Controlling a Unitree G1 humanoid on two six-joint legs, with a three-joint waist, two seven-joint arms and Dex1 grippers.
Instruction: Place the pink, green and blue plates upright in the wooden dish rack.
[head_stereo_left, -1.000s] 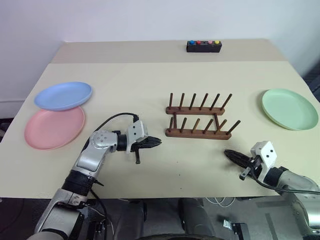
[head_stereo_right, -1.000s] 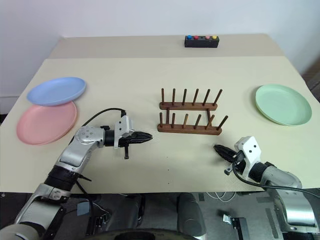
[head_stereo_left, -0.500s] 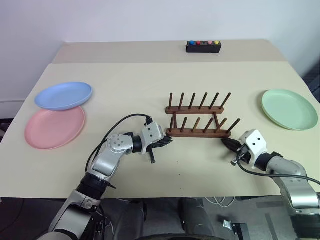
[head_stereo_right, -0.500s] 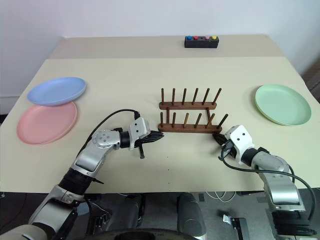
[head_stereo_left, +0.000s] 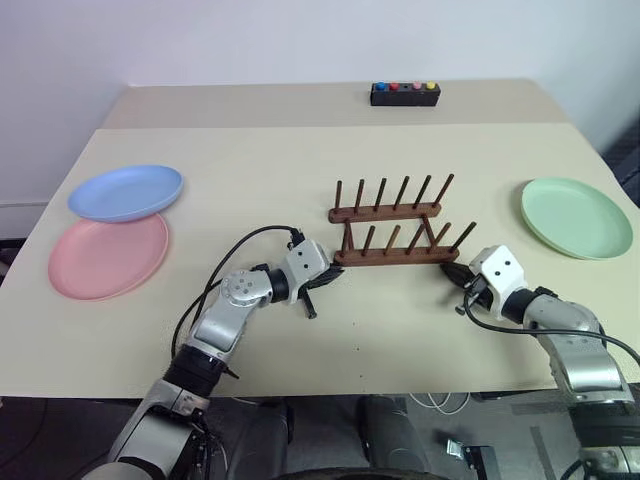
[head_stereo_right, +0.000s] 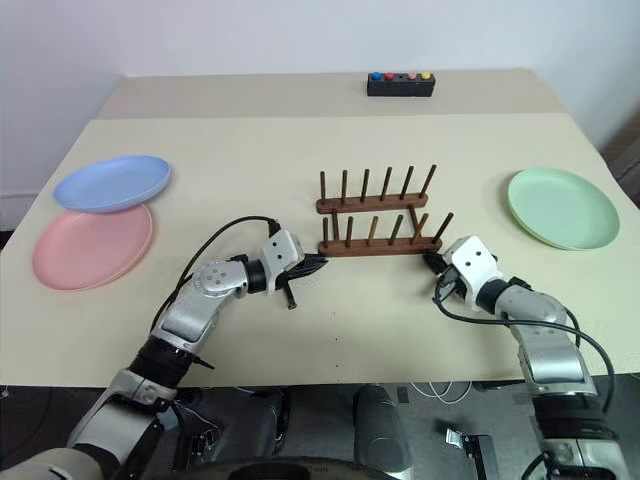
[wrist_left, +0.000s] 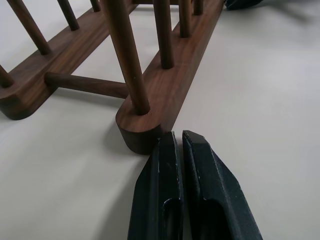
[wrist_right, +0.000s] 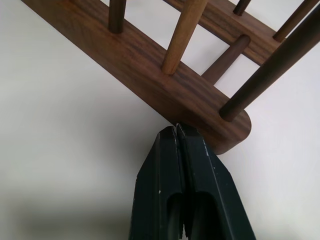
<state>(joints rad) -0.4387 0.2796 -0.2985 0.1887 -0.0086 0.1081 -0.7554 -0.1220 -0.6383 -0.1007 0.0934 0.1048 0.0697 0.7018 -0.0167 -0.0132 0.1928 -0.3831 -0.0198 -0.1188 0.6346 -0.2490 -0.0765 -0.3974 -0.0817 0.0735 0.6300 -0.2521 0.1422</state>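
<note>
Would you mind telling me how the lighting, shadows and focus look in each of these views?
Eye views: soft even light, no glare, faint shadows under the green plate and wooden dish rack. Left wrist view: near rail end sharp, soft shadow beside it, far pegs blurred. Right wrist view: rail sharp, table shaded towards the camera.

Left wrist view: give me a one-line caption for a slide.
Shut left gripper with its tips at the rounded end of the wooden dish rack's near rail, on the beige table.
</note>
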